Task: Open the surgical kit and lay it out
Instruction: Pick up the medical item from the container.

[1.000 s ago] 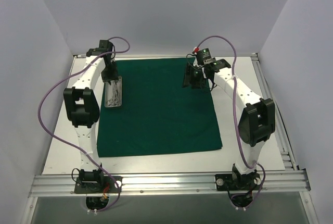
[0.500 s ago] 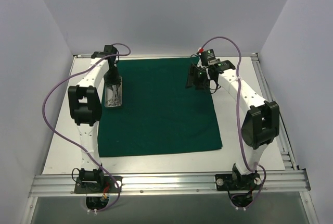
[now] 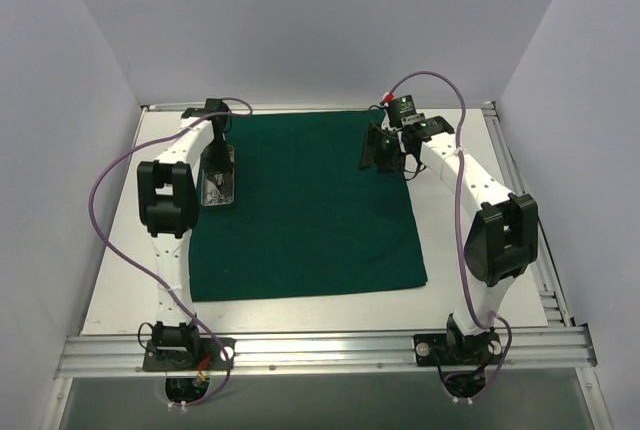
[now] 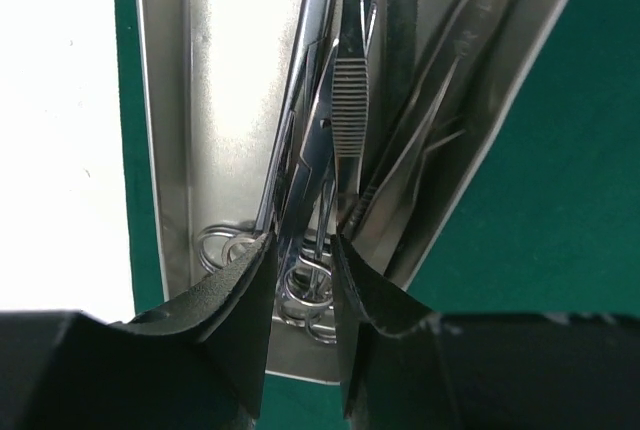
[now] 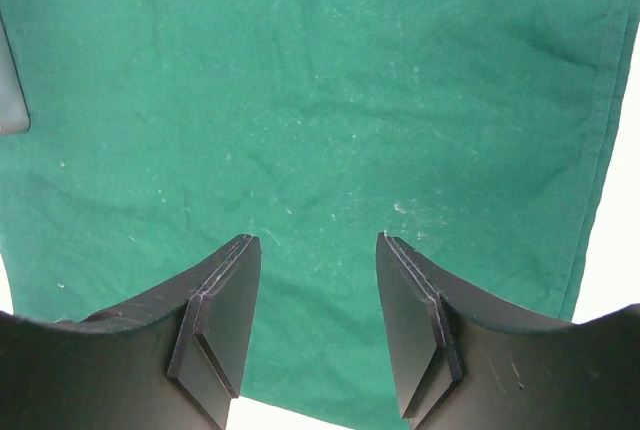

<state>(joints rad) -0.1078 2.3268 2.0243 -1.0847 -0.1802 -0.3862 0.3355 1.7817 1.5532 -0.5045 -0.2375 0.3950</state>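
Green cloth drape (image 3: 310, 220): 1
Silver tray (image 4: 165, 100): 1
Tweezers (image 4: 349, 100) in tray: 2 made out
Ring-handled forceps (image 4: 300, 165) in tray: at least 2, overlapped, exact count unclear
Robot arms (image 3: 165, 200): 2

White arms (image 3: 478, 185), black joints (image 3: 163, 200) — purple cables (image 3: 100, 220) trail each (green light (image 3: 403, 103) on right wrist).

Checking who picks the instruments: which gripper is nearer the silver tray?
Left. The left gripper is at the silver tray, fingers straddling the forceps; the right gripper hovers across the green cloth, over its far right corner.
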